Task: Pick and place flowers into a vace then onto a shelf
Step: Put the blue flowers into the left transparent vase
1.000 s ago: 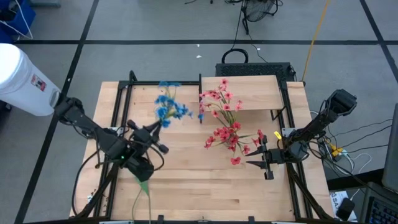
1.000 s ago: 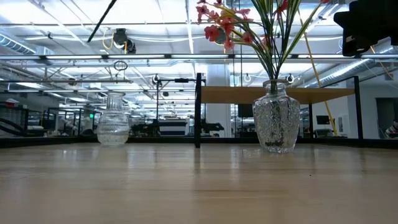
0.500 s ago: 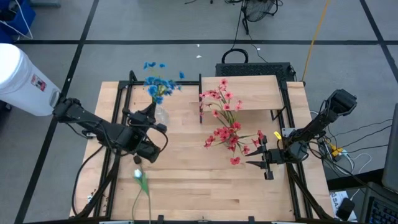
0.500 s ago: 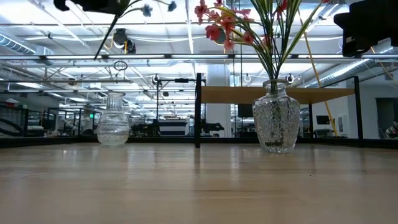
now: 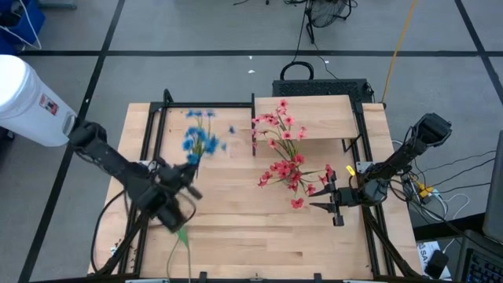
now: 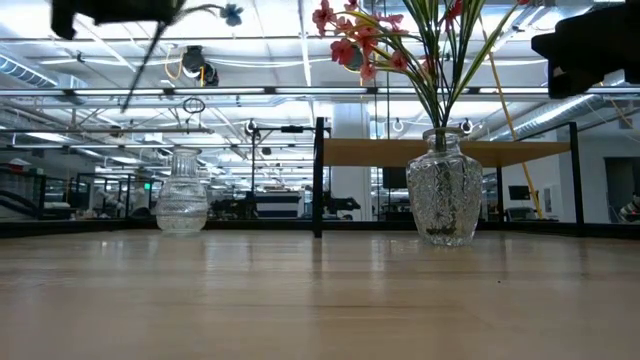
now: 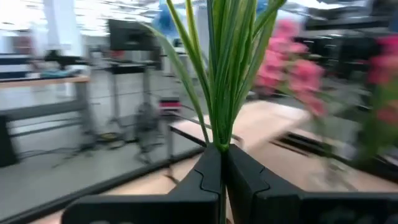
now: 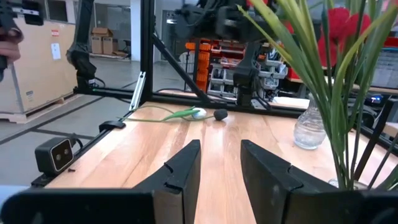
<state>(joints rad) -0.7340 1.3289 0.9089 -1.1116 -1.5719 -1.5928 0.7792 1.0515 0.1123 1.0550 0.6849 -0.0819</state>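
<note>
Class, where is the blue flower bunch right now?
In the high view, the blue flower bunch is on the table's left side, held above it by the left gripper.

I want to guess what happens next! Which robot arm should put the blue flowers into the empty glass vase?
The left one, probably. The left gripper is already shut on the blue flowers, and the empty vase stands on its side of the table. The right gripper is open, holds nothing, and waits by the red flowers.

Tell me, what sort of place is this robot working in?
Likely a robotics lab or workshop in an industrial hall. Two arms work at a wooden table framed by black rails; beyond it are ceiling strip lights, orange parts bins and a plywood crate.
</note>
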